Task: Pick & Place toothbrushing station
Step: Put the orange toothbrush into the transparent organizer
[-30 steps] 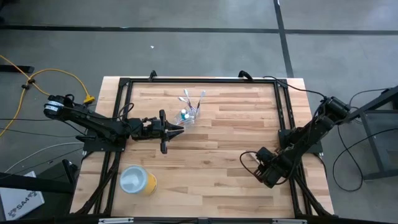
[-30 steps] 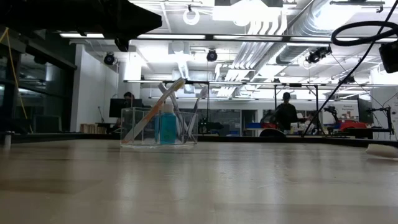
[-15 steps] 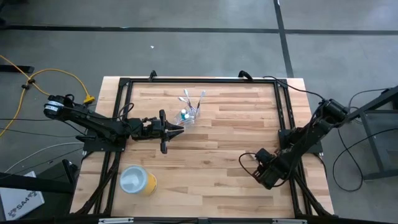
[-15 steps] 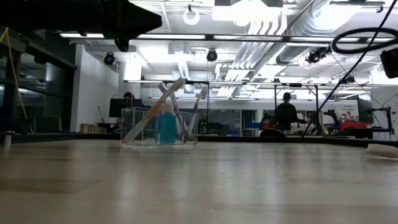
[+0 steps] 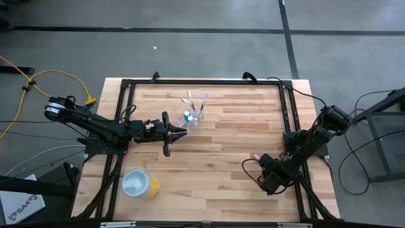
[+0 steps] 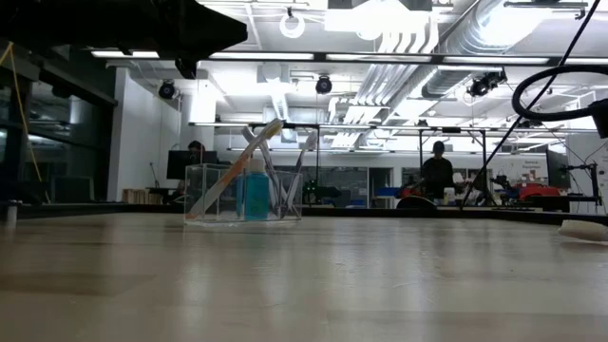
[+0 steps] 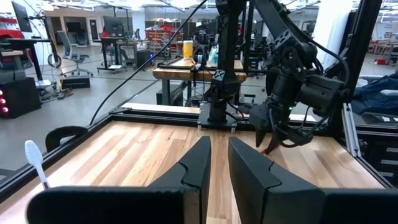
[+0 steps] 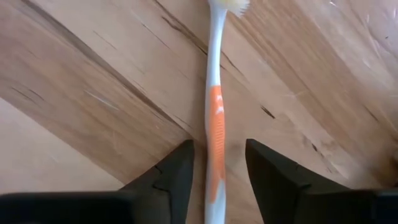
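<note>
A clear plastic cup (image 5: 192, 117) stands at the table's far middle, also in the low view (image 6: 244, 195). It holds several toothbrushes and a blue tube (image 6: 255, 197); the brushes lean on its rim. An orange-and-white toothbrush (image 8: 215, 124) lies flat on the table at the near right, its head (image 5: 254, 156) showing beside the arm. My right gripper (image 8: 217, 152) points down over it, open, one finger on each side of the handle, not touching. My left gripper (image 5: 182, 132) is slightly open and empty, level, just near-left of the cup.
A larger yellow cup with a pale top (image 5: 140, 183) stands at the near left. A black metal frame (image 5: 202, 82) runs round the table. Bare wood lies between the two arms. People and benches show in the room beyond the table.
My right arm has folded in a little, and its gripper has shifted slightly toward the table's near-left. The cup, its brushes and my left arm have kept still.
</note>
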